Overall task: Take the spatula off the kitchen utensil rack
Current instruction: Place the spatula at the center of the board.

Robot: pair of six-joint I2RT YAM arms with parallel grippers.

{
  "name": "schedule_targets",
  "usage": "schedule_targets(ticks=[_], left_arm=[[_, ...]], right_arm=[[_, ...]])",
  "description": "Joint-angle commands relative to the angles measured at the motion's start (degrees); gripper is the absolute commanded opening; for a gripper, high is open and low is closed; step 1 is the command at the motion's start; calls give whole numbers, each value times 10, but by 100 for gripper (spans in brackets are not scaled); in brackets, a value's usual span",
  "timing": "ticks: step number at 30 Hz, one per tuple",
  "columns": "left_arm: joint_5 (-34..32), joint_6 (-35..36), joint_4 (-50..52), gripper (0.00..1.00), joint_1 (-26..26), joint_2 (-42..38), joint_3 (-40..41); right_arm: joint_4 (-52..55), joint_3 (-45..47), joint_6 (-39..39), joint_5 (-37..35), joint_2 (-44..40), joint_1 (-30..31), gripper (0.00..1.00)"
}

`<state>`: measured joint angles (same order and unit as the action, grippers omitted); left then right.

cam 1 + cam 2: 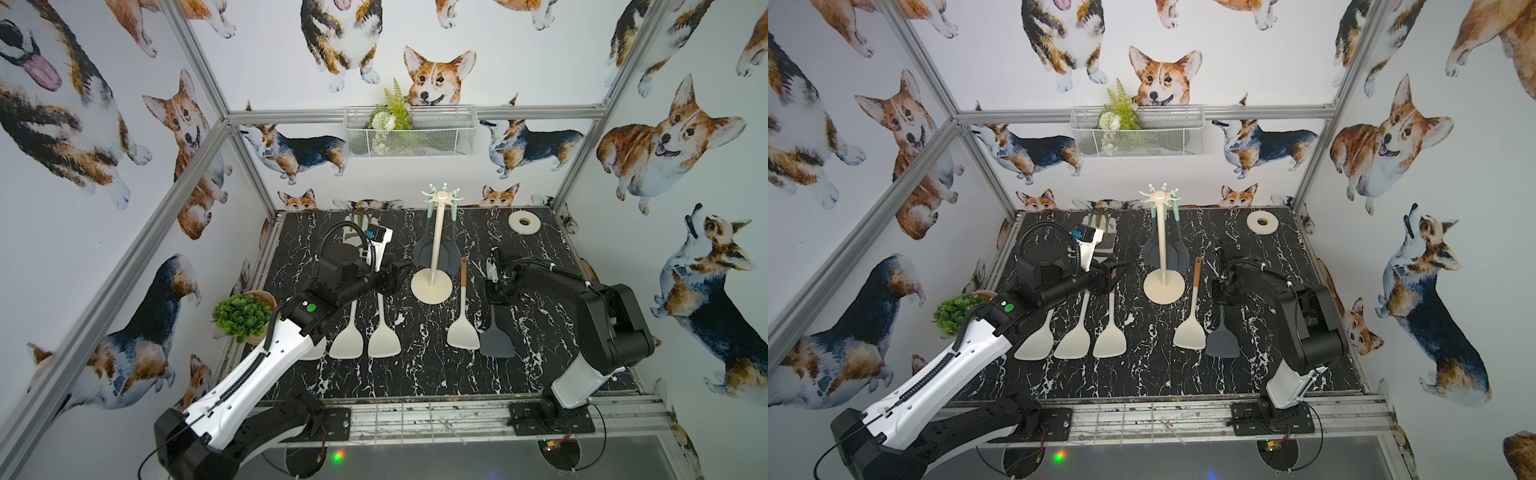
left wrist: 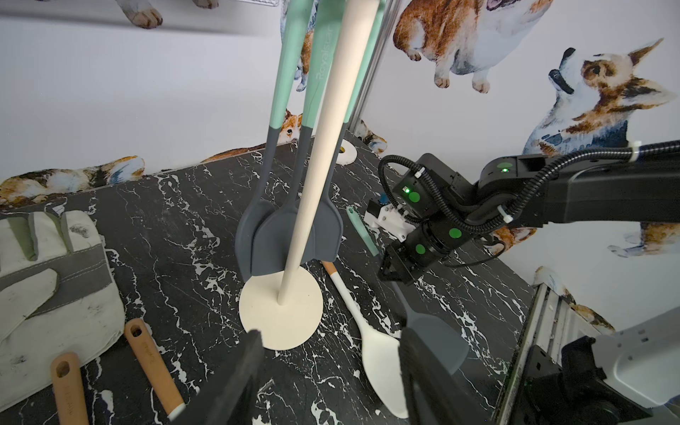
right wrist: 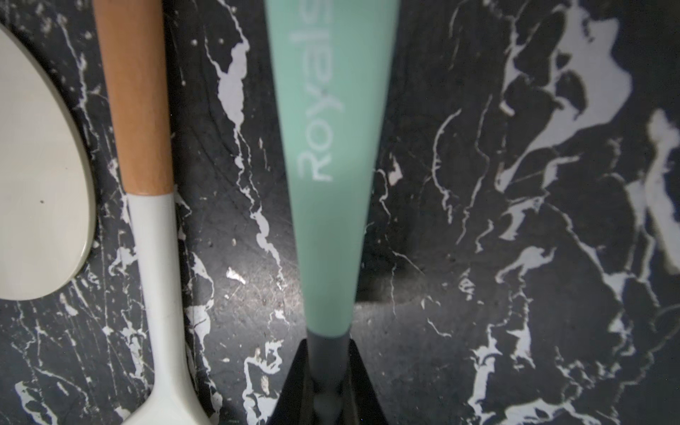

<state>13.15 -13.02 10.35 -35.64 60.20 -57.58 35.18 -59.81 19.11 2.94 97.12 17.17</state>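
Note:
The cream kitchen utensil rack stands mid-table on its disc base, and grey spatulas with mint handles hang from its crown. To the right of the rack, my right gripper is shut on the grey neck of one more mint-handled spatula. That spatula's grey head is low over the table towards the front. The right wrist view shows both jaws pressed against the neck, right gripper. My left gripper is open with nothing in it, left of the rack and facing its base.
Cream spatulas with wooden handles lie on the black marble table. A work glove lies at the back left and a tape roll at the back right. A potted plant stands at the left edge. A wire basket hangs on the back wall.

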Motion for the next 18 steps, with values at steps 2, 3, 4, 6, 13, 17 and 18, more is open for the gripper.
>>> schedule_targets(ticks=[2,3,4,6,13,17,18], left_arm=[[0,6,1,62,1,1,-4],[-1,6,2,62,2,1,-3],[-1,7,2,62,2,1,-3],[-3,9,2,62,3,2,-2],[2,8,-2,62,5,17,-6],[2,9,-3,62,5,22,-8],[2,9,-3,62,5,23,-9]], right_arm=[[-22,-15,-8,-10,25,-1,0],[-24,-15,-7,-11,29,-2,0],[-28,-14,-7,-12,32,-2,0],[-35,-12,-7,-16,37,-3,0],[-59,-4,4,-29,52,-4,7],[-55,-4,15,-49,57,-4,16],[-55,-2,16,-52,55,-4,17]])
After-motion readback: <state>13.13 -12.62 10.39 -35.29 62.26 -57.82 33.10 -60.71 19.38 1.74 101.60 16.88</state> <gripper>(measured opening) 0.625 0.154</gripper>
